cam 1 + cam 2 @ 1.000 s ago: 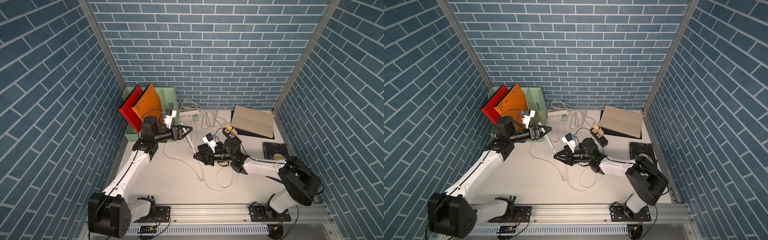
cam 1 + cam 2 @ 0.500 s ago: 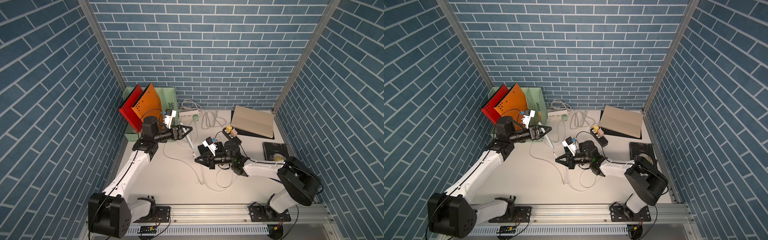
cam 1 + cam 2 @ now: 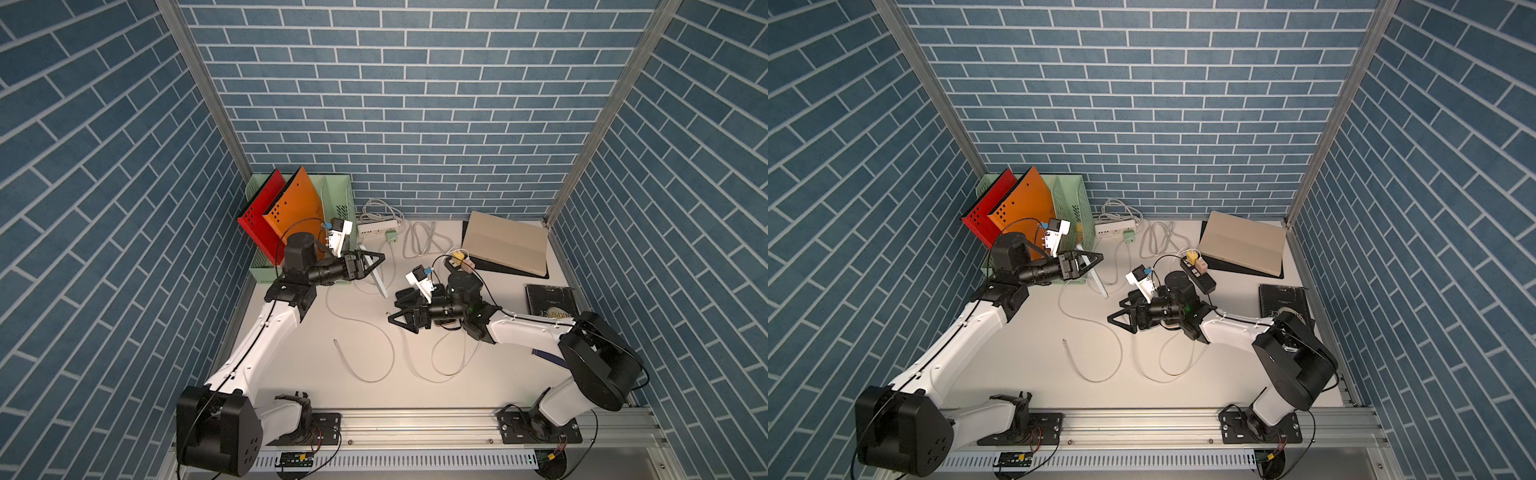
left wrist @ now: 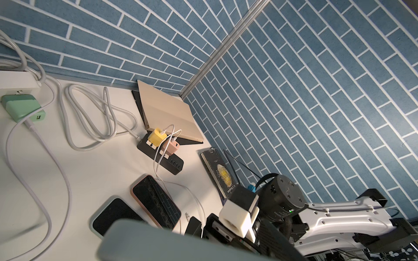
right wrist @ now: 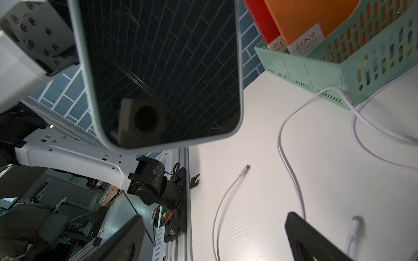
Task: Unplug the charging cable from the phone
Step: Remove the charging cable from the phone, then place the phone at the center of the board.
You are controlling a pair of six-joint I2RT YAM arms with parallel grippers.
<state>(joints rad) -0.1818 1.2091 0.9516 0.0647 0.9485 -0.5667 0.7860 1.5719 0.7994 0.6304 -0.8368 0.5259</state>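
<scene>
My left gripper (image 3: 370, 262) (image 3: 1089, 262) is shut on the phone (image 3: 377, 279) (image 3: 1099, 283), which hangs tilted above the table. Its pale green case and dark screen (image 5: 158, 67) fill the right wrist view, and its lower edge has nothing plugged in. The case is a blur in the left wrist view (image 4: 181, 241). The charging cable's plug (image 5: 357, 218) (image 4: 187, 214) lies loose on the table some way from the right fingers (image 5: 316, 239). Below the phone, my right gripper (image 3: 400, 316) (image 3: 1120, 318) (image 5: 213, 215) stands open and holds nothing.
A second white cable's free end (image 3: 335, 341) (image 5: 247, 166) lies mid-table. Two more phones (image 4: 156, 201) (image 4: 113, 217) lie by the right wrist. The black power strip (image 3: 457, 259) carries yellow and pink chargers. At the back are a green file rack (image 3: 338, 195), white power strip (image 3: 376, 228) and tan book (image 3: 505, 243).
My right gripper was shut by the phone's lower end. It has drawn slightly down and away and opened, and the cable plug now lies on the table. The left arm has stayed still.
</scene>
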